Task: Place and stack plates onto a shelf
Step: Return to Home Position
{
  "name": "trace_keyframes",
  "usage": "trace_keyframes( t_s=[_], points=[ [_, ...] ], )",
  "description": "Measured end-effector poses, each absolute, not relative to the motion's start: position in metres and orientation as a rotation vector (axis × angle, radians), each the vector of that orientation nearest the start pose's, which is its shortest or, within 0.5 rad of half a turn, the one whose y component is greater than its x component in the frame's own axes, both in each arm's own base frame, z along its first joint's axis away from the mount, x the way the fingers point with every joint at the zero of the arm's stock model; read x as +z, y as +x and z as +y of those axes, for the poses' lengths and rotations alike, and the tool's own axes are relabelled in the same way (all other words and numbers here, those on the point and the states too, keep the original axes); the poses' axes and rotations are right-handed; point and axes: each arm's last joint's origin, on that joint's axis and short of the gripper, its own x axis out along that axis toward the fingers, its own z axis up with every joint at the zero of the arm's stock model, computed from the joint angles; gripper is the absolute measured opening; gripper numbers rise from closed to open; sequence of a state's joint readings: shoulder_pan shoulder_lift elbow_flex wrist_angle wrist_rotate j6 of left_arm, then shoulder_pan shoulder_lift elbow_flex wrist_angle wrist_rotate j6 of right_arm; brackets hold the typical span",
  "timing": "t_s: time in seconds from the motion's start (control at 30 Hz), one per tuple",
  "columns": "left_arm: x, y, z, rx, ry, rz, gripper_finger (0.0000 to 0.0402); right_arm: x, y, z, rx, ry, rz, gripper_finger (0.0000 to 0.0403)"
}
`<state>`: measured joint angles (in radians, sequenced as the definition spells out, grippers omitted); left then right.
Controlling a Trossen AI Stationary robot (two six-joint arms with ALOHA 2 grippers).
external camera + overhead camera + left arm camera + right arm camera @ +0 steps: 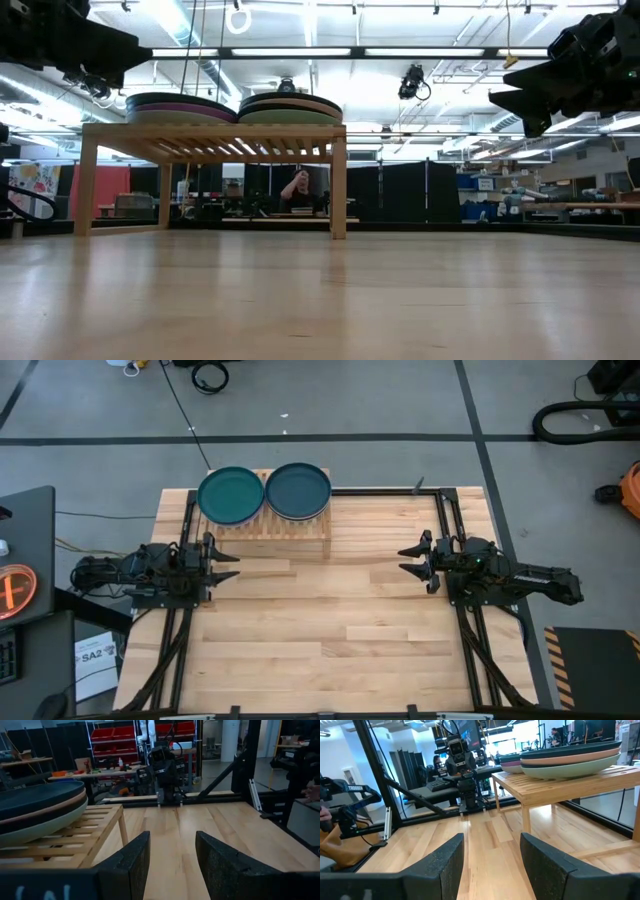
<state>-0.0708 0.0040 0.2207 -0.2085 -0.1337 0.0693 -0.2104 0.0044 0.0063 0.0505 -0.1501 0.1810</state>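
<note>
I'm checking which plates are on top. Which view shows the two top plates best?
The high view: the green-teal plate and dark blue plate show whole, side by side on the shelf. The low and wrist views show only stacked rims, nearly edge-on.

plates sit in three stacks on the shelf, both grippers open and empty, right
No, two stacks: the high view shows a green-teal plate topping one and a dark blue plate topping the other on the shelf. The left gripper and right gripper are open and empty.
</note>
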Motion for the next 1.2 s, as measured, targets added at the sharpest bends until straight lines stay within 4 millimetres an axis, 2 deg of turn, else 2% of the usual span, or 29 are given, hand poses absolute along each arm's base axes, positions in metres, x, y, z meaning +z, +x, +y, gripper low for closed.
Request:
trace_keyframes(
  t_s=[0.43,0.53,0.8,1.2],
  points=[
    [0.216,0.080,-0.002,0.064,0.060,-0.032,0.0165,0.170,0.096,-0.016,-0.056,0.172,-0.057,0.0199],
    [0.206,0.087,-0.002,0.066,0.056,-0.093,0.0165,0.170,0.096,-0.016,-0.056,0.171,-0.057,0.0199],
    [0.176,0.097,-0.003,0.066,0.037,-0.109,0.0165,0.170,0.096,-0.016,-0.055,0.172,-0.057,0.0199],
    [0.172,0.097,-0.003,0.069,0.084,-0.059,0.0165,0.170,0.096,-0.016,-0.055,0.171,-0.057,0.0199]
  ],
)
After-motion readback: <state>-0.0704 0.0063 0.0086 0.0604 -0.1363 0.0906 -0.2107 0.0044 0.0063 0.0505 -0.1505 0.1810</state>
